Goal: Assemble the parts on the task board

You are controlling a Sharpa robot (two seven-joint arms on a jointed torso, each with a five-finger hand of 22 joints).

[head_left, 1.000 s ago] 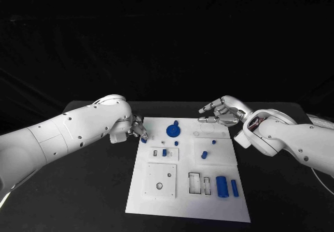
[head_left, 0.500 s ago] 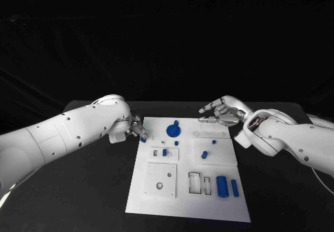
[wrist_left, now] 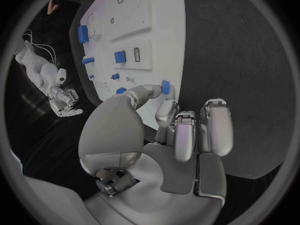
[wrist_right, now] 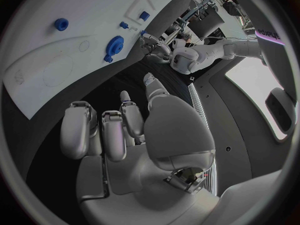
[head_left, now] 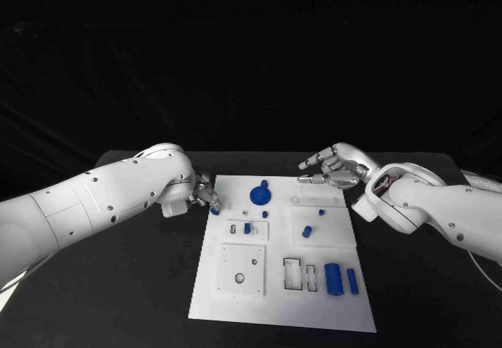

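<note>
Dim scene with a black background; overhead light brightens the white task board [head_left: 282, 290] against the dark tabletop [head_left: 136, 290]. Wrist views bend straight edges toward the circular rim, with soft glare on the silver fingers [wrist_left: 215, 127].

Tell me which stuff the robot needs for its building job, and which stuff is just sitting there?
Needed for the job:
- white task board
- small blue part at the board's edge, by the left robot hand
- round blue part
- two blue cylinders
- right robot hand, holding nothing

Just there:
- black table
</note>
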